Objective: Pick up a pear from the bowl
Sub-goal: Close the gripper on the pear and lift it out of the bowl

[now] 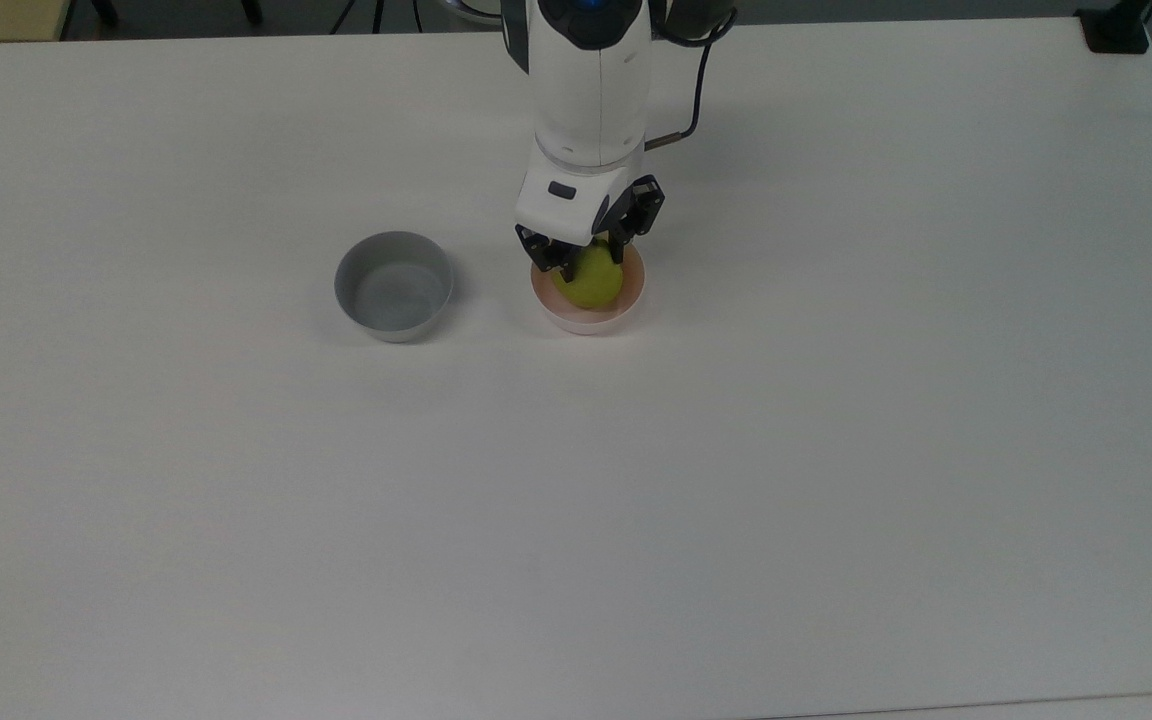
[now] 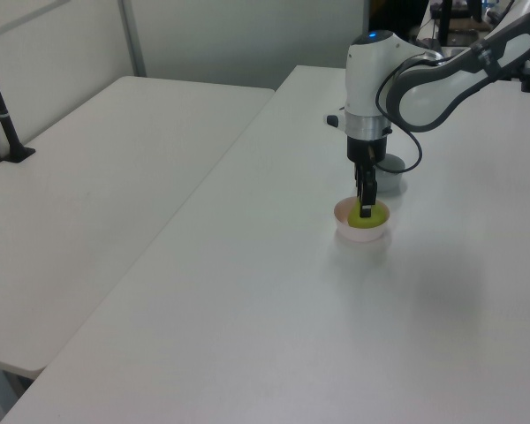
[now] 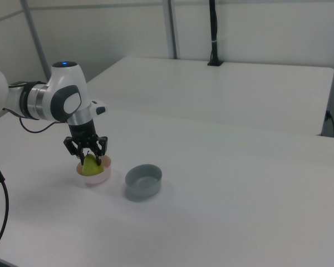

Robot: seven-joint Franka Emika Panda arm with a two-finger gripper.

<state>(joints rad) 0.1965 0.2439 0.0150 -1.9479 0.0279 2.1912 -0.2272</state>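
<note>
With gripper [image 1: 591, 262] fingers pinching the pear [image 1: 591, 283] inside the pink bowl [image 1: 586, 318] — off-centre grip; fruit could slip during lift.

My white table [image 1: 836, 450] carries two small bowls side by side near its far edge in the top view; the grey bowl [image 1: 394, 285] stands to the top view's left, the pink bowl [image 1: 588, 318] just beside it to the right, apart and not touching; in the right view a second white table [image 3: 222, 89] stands behind mine.
</note>
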